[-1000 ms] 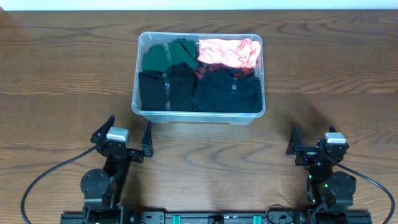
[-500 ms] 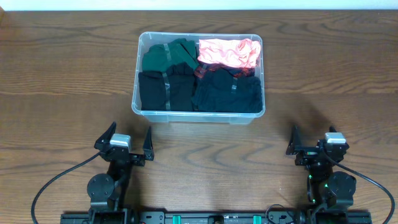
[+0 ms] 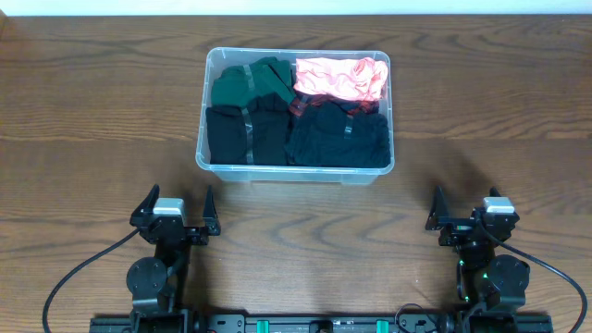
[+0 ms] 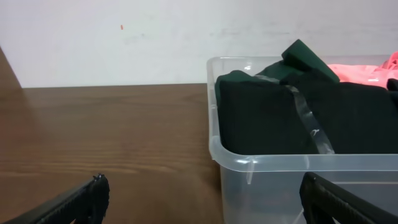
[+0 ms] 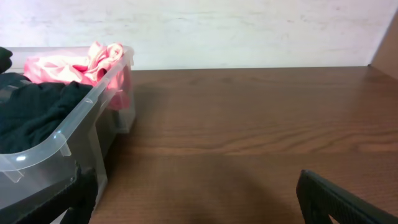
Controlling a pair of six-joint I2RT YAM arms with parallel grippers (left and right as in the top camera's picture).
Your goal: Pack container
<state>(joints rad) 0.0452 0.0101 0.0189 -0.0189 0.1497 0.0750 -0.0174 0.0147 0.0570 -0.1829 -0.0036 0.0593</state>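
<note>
Two claws, both spread wide and holding nothing: the left gripper (image 3: pixel 178 208) and the right gripper (image 3: pixel 465 211) hang well above the near edge of the table (image 3: pixel 92 139), each well apart from the bin (image 3: pixel 294 168). The bin stands mid-table, toward the far side, and looks full. Black clothes (image 3: pixel 277 137) lie across the front, with a green piece (image 3: pixel 245 81) at the back left and a pink one (image 3: pixel 340 79) at the back right.

I can see nothing loose on the wood, so I'd judge the packing done or all but done, with the arms parked. To finish well, I'd have both claws open and back from the rim, so no finger catches the plastic or drags the bin.

From the left wrist view, the green piece pokes above the rim. If any touch is owed, I'd make it a gentle press there, straight down, without hooking the clear band (image 4: pixel 309 118) on the black fold.
</note>
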